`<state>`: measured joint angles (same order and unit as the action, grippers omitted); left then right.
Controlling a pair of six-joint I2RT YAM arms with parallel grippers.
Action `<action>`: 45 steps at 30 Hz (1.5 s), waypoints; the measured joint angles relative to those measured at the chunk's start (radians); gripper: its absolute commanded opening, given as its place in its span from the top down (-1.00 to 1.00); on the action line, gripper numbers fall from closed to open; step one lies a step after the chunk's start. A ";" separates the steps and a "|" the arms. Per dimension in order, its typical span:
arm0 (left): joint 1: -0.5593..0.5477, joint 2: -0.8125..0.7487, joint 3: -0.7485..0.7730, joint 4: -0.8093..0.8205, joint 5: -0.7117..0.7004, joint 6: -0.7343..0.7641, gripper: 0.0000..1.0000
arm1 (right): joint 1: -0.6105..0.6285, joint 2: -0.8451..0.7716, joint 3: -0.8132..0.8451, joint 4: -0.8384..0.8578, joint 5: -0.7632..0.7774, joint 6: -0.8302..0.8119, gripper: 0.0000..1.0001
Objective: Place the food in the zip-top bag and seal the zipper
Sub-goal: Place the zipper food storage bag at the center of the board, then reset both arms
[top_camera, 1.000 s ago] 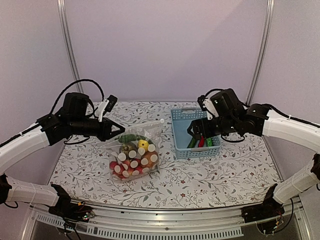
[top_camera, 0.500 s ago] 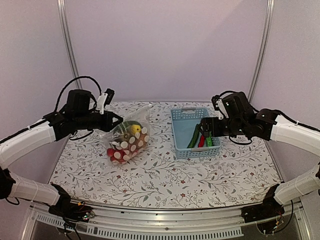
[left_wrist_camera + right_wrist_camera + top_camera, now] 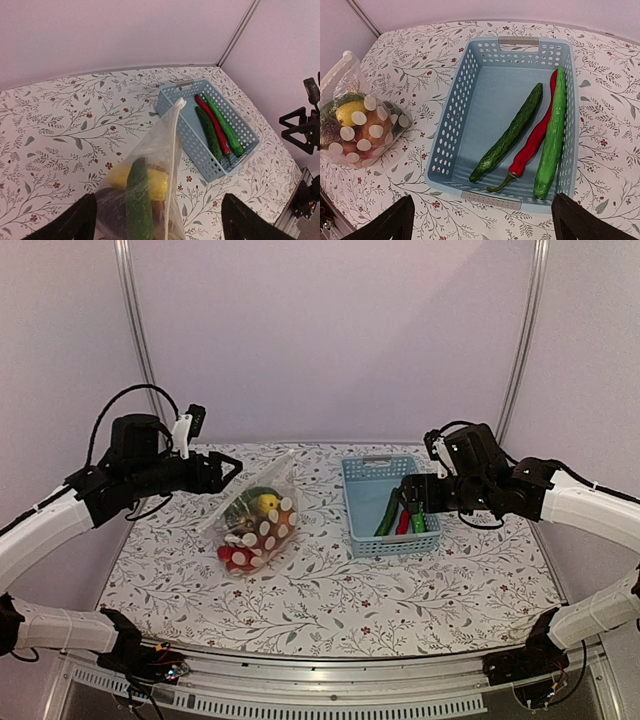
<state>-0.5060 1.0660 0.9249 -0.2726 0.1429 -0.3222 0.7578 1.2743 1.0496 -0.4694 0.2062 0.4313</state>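
The polka-dotted zip-top bag (image 3: 256,523) lies slumped on the table, with food inside: a yellow piece (image 3: 150,182), a green cucumber (image 3: 137,200) and red round pieces (image 3: 230,556). Its zipper (image 3: 173,145) runs up the bag's edge; I cannot tell whether it is pressed closed. My left gripper (image 3: 225,472) hangs open just above and left of the bag, and in the left wrist view the bag sits loose between the wide-apart fingers (image 3: 70,225). My right gripper (image 3: 406,498) is open over the basket's near end. Two cucumbers (image 3: 511,131) (image 3: 552,140) and a red chili (image 3: 535,142) lie in the basket.
The light-blue slotted basket (image 3: 358,502) stands right of the bag, at the middle-back of the flowered table (image 3: 400,590). Purple walls and two metal posts (image 3: 520,340) close in the back and sides.
My left gripper has opened and let go of the bag, then drawn back up and left. The bag has settled lower on the table. The right arm has stayed still for the last half second.
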 measured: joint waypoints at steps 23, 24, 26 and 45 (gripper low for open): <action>0.611 -0.064 -0.290 0.286 -0.105 -0.099 -0.97 | -0.587 -0.080 -0.208 0.169 -0.132 -0.029 -0.97; 0.626 -0.063 -0.322 0.323 -0.122 -0.102 -0.99 | -0.621 -0.097 -0.240 0.206 -0.138 -0.031 -0.97; 0.639 -0.057 -0.364 0.371 -0.157 -0.101 -0.99 | -0.663 -0.123 -0.292 0.266 -0.140 -0.035 -0.97; 0.566 0.192 -0.570 0.954 -0.248 0.102 -0.99 | -0.715 -0.263 -0.801 1.036 0.017 -0.249 -0.97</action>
<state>0.0605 1.2575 0.3546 0.6811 -0.1051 -0.2203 0.0429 1.0111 0.2485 0.5663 0.2230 0.1822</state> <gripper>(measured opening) 0.995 0.988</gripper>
